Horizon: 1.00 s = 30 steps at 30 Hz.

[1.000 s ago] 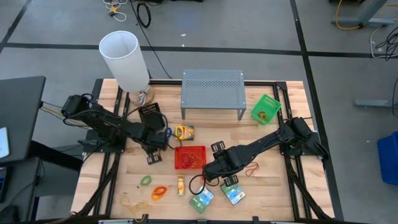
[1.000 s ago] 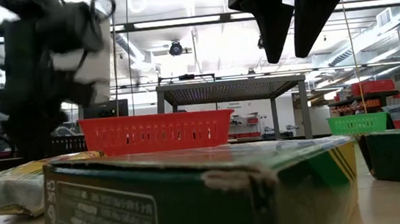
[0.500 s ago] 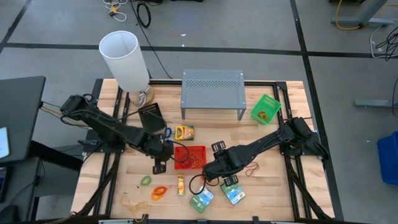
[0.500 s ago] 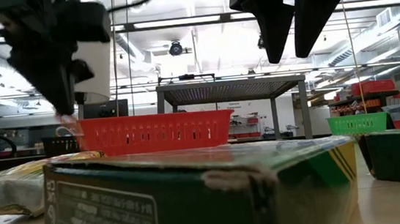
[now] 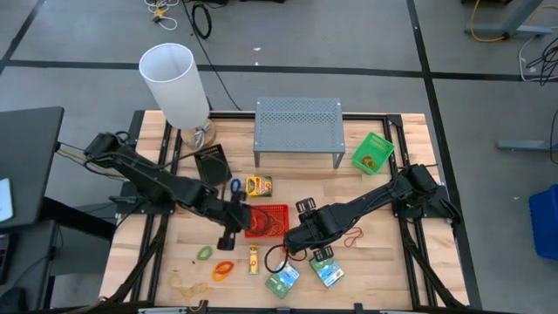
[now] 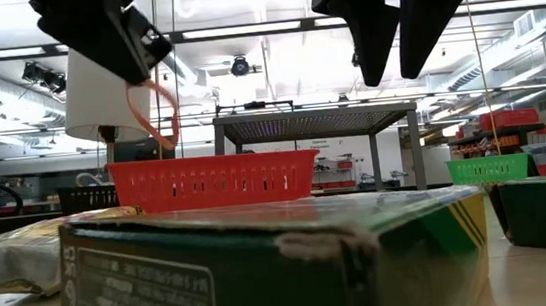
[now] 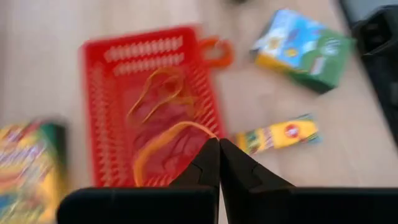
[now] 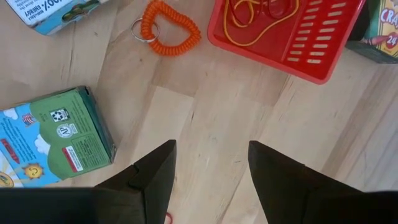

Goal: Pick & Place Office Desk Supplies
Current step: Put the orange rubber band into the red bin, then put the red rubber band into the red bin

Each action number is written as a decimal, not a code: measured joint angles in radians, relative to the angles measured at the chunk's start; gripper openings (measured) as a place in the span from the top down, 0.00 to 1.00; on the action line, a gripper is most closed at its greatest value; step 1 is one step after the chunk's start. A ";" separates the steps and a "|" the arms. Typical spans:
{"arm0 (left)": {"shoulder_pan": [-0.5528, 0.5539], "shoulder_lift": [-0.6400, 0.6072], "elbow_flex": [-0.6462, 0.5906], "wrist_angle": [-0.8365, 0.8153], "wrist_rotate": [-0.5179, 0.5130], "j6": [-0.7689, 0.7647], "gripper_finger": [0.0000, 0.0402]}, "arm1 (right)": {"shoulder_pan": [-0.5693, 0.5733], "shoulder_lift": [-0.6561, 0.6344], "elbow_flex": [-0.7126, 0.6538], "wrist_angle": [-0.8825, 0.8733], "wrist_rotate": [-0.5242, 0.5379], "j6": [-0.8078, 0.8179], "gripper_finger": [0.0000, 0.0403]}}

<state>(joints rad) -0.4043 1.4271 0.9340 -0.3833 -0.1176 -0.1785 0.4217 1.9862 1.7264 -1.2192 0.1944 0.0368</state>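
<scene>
Over the red mesh tray (image 5: 267, 220), at its left edge, your left gripper (image 5: 234, 218) is clenched on an orange rubber band (image 6: 157, 112). In the low view the band dangles from the fingers above the tray rim (image 6: 211, 162), clear of it. It hangs there likely so it drops in with the bands already lying in the tray (image 7: 155, 99). You've still got to let go, so the placing isn't done.

Your right gripper (image 5: 298, 228) hovers just right of the tray, fingers spread, holding nothing. Below it is bare wood, with a green-blue packet (image 8: 53, 137) and an orange coil keyring (image 8: 169, 29) nearby. It looks parked ready for the next pick. The crayon box (image 5: 258, 185) sits behind the tray, untouched.
</scene>
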 joint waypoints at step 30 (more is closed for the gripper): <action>0.084 0.009 -0.202 0.479 0.018 0.171 0.37 | 0.003 0.000 0.000 -0.023 -0.103 0.125 0.48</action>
<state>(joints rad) -0.3206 1.4357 0.7322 0.0954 -0.0997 -0.0077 0.4243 1.9862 1.7264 -1.2421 0.0910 0.1621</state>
